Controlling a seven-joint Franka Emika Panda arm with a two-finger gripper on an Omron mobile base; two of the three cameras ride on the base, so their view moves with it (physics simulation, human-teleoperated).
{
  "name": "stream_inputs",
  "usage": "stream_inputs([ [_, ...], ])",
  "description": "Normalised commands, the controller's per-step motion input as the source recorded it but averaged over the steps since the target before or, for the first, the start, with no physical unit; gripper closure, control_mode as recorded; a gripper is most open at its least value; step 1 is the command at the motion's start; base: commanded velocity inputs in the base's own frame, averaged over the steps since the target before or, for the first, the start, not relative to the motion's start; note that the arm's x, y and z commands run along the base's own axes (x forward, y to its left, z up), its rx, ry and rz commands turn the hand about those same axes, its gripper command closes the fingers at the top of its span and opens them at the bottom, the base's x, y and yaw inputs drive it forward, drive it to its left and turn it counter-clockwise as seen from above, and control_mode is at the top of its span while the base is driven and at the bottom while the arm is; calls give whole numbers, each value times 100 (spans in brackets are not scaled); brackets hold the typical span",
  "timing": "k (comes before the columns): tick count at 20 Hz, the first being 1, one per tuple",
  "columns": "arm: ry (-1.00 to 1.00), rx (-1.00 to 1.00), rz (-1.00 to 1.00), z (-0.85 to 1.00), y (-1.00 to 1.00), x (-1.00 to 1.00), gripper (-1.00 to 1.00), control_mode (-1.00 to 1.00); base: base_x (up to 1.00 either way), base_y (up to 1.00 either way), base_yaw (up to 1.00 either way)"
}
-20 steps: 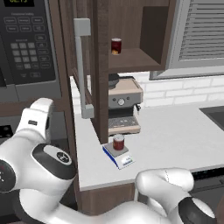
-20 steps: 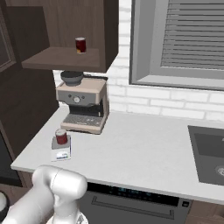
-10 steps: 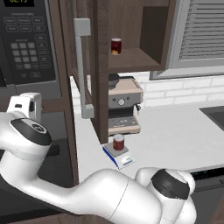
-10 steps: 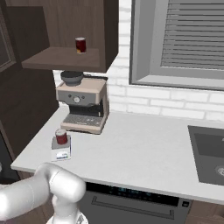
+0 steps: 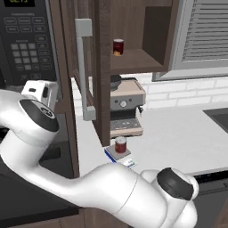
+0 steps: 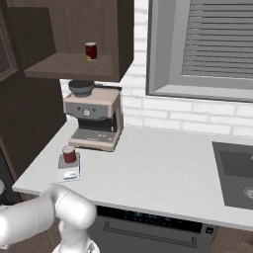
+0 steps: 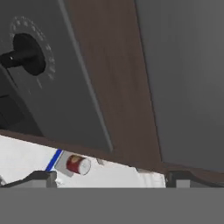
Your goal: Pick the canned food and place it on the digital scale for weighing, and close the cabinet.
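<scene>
Canned food [image 5: 120, 144] stands on the digital scale [image 5: 119, 156], at 6 o'clock below the coffee machine [image 5: 126, 107]; weighing looks done. Cabinet [image 5: 87, 71] door hangs open; gripper [image 7: 109, 177] has jaws wide, nothing held, still away from the door's face. Judgement: press flat on the door panel, swing smoothly shut, avoid the bar handle [image 5: 83, 67]. Microwave [image 5: 26, 42] display digits unreadable; no brands legible.

Two red cans [image 5: 120, 144] [image 5: 118, 46], one scale [image 5: 118, 155], one coffee machine [image 5: 126, 107]
</scene>
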Motion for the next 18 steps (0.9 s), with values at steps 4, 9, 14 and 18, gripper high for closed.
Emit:
stream_inputs([
  [4,-5,13,0,3,-100,0,-100,-100,0,0,0],
  [9,-10,14,0,2,-100,-3,-100,-100,0,0,0],
  [14,-9,17,0,0,-100,32,-100,-100,0,0,0],
  [18,-13,19,0,0,-100,66,-100,-100,0,0,0],
])
